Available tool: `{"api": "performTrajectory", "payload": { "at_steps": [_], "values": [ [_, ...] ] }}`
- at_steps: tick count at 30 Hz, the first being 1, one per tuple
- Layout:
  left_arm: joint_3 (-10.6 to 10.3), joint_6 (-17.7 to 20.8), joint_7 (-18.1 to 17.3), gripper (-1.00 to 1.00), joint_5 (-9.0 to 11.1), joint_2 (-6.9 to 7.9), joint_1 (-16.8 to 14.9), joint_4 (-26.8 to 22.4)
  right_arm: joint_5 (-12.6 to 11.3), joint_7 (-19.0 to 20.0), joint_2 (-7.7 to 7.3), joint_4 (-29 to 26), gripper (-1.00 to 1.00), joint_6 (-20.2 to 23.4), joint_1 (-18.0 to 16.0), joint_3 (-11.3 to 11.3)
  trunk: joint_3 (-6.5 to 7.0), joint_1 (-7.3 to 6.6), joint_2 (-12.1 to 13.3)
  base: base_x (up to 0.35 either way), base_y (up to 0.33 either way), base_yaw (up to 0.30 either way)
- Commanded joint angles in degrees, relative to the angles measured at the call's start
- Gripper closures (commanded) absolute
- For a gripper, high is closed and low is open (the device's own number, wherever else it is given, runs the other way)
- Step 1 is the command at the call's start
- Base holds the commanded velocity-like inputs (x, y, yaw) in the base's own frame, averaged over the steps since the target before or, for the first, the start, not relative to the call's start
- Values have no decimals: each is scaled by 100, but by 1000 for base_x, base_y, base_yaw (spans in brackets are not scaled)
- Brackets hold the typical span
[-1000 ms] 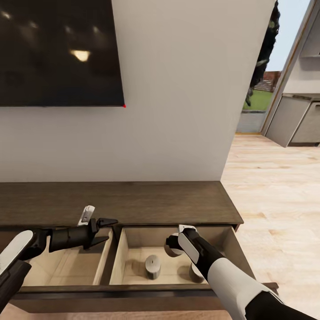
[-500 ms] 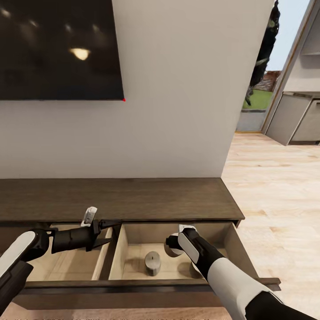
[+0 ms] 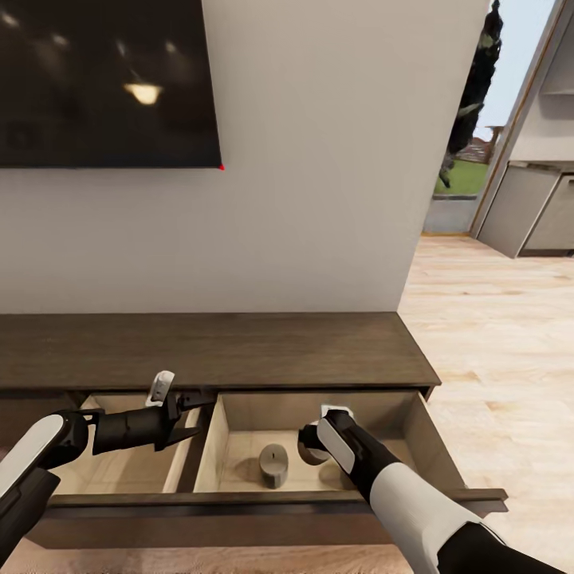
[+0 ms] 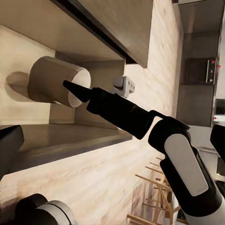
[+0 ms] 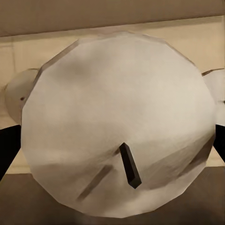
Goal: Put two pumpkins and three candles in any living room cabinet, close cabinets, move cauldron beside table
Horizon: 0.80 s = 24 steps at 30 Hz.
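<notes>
The dark-brown cabinet (image 3: 215, 351) stands against the wall with two drawers pulled out, pale beige inside. My right gripper (image 3: 309, 446) is down in the right drawer (image 3: 434, 446), shut on a cream candle (image 5: 117, 117) whose dark wick faces the wrist camera. In the left wrist view one black finger (image 4: 77, 90) presses on that candle (image 4: 51, 84). A second grey-beige candle (image 3: 273, 465) stands upright on the drawer floor just left of the held one. My left gripper (image 3: 194, 414) hangs open and empty over the divider between the drawers.
A large dark screen (image 3: 104, 80) hangs on the white wall above the cabinet. To the right, pale wood floor (image 3: 494, 343) runs to a doorway and grey kitchen units (image 3: 542, 215). Pale rounded shapes (image 5: 13, 101) peek from behind the held candle.
The whole picture has slid up slightly, so the camera moved. My right gripper with the candle sits a little lower in the right drawer. The left gripper holds its pose.
</notes>
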Motion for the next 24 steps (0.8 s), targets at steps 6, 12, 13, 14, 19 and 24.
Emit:
{"api": "performTrajectory", "payload": {
  "at_steps": [6,12,13,14,19,24],
  "values": [
    [-20,-3,56,-100,64,0,-5,-3,-65,-87,16,-9,100,3,-6,39,-42,43,-84,0,0,0],
    [-22,-3,56,-100,64,-1,-5,-3,-65,-88,19,-9,100,3,-6,40,-149,175,-325,0,0,0],
    [-22,-3,56,-100,64,-1,-5,-3,-65,-88,19,-9,100,2,-6,40,-167,197,-365,0,0,0],
    [-22,-3,54,-100,64,-1,-5,-3,-65,-88,19,-9,100,0,-6,40,-185,219,-405,0,0,0],
    [-28,-2,56,-100,64,-1,-5,-6,-65,-88,23,-9,100,-3,-6,41,-275,329,-606,0,0,0],
    [-31,-1,56,-100,64,-1,-5,-8,-65,-88,26,-9,100,-5,-6,41,-293,351,-646,0,0,0]
  ]
}}
